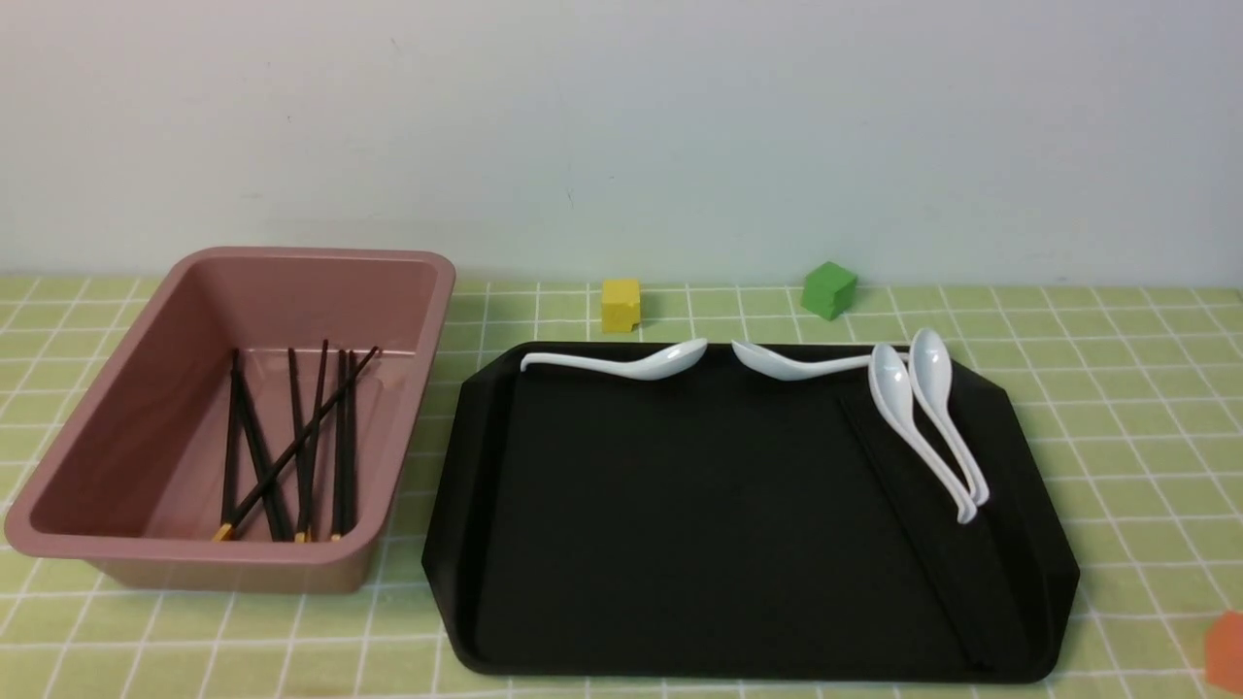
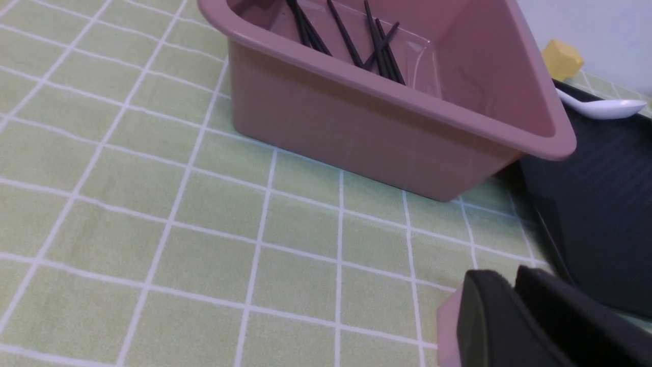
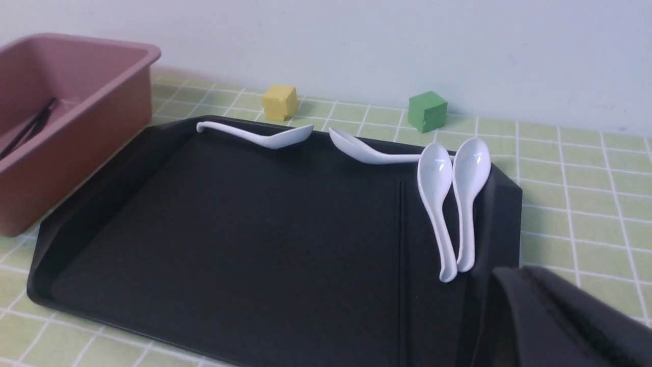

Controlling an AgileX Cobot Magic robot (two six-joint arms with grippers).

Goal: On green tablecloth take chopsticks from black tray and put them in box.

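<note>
Front view: your thin black gold-tipped chopsticks (image 1: 296,443) lie in the deep pink plastic box (image 1: 311,301) left of the flat black tray (image 1: 680,505); one pair (image 1: 914,534) seemingly waits on it, so you're unfinished. Left gripper (image 2: 512,283) looks closed, empty; right gripper (image 3: 514,278) unclear.

Surface: green tablecloth (image 1: 1117,388), white grid, flat, runs back to the wall. Resting on it: box (image 1: 243,575) at left; black tray (image 1: 680,505) just beside it to the right, narrow strip of cloth between them. Behind the tray, near the wall: yellow cube (image 1: 621,305), green cube (image 1: 828,289), apart from each other. Orange patch (image 1: 1226,649) at near right edge, unidentified.
</note>
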